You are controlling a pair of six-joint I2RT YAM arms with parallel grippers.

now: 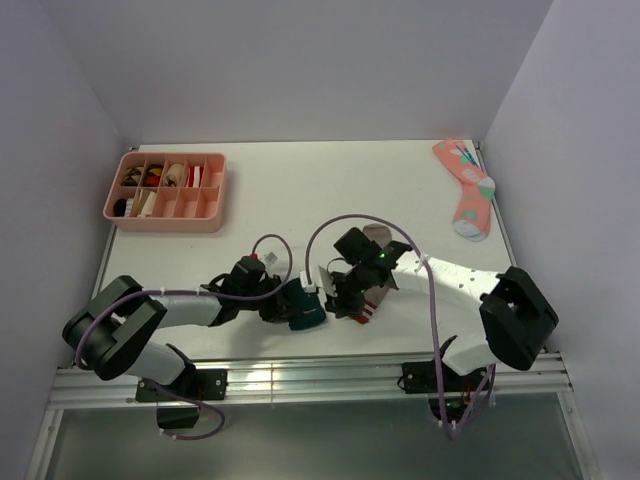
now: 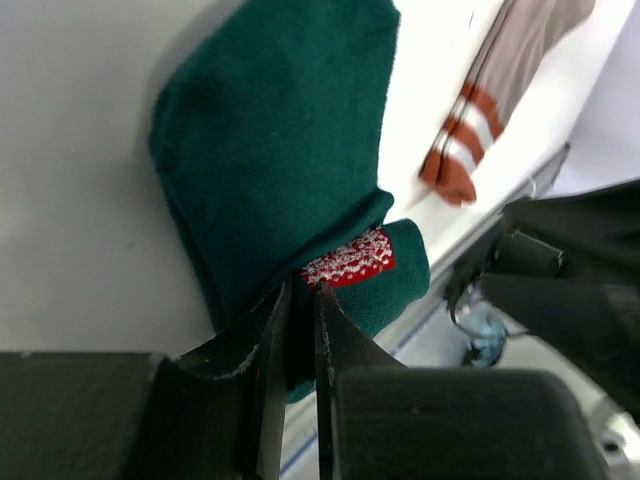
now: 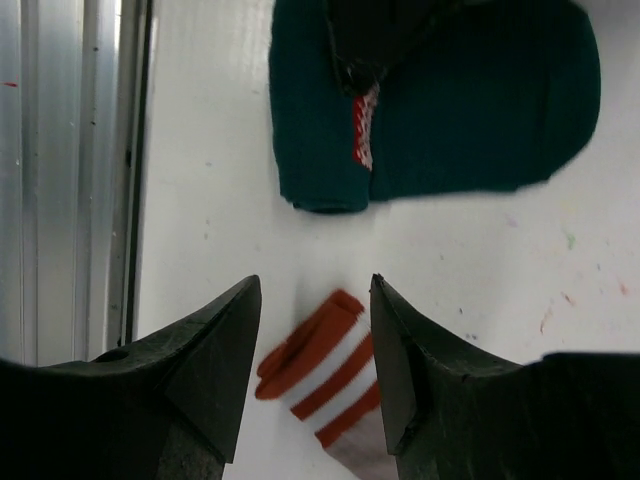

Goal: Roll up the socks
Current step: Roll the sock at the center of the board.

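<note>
Bright, even overhead light, soft shadows; wrist views blur up close.

The left sock (image 1: 305, 310) is lying just beside the right sock (image 3: 322, 378), apart, near the front edge of the table (image 1: 300, 180). A tray (image 1: 165, 213) is sitting at back left and a third sock (image 1: 466, 190) is lying at back right.

A white table (image 1: 300, 190) carries a salmon-pink divided tray (image 1: 165, 222) at its far left corner, with small mixed items in the left and rear compartments, too small to identify. A coral-pink sock (image 1: 467, 190) with green and white spots lies flat at the table's far right corner. An aluminium rail (image 1: 300, 380) runs along the table's near edge.
</note>
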